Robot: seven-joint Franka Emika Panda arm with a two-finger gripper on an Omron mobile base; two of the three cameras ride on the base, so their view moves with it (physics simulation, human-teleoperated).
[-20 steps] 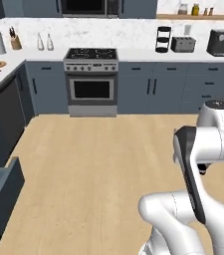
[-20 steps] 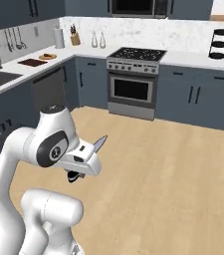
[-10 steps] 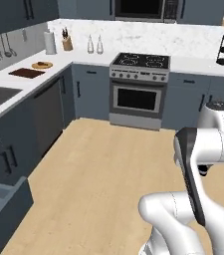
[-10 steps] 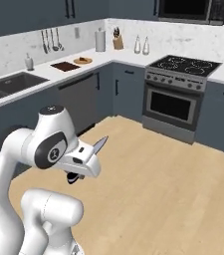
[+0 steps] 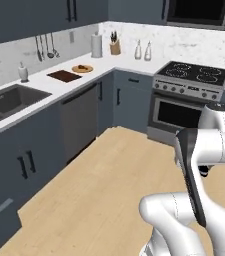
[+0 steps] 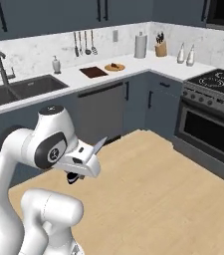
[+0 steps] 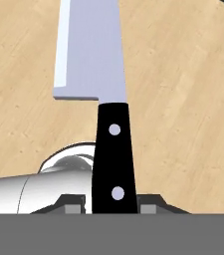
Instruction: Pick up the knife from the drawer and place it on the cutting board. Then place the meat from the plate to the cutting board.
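A light wood-plank floor (image 5: pixel 99 185) runs between slate-blue cabinets (image 5: pixel 44 145). White tabletops (image 6: pixel 83 79) meet in a corner beneath a marbled white backsplash (image 6: pixel 39 47). A sink (image 6: pixel 26 88) with a dark faucet (image 6: pixel 1 64) is set in one run, a steel range (image 5: pixel 186 100) stands in the other, and a dishwasher (image 5: pixel 81 120) sits between them.

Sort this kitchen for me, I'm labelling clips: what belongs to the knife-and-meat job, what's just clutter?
Job:
knife, clamped in the claw
cutting board
plate carrying the meat

Just there:
sink
stove
paper towel roll
knife block
hanging utensils
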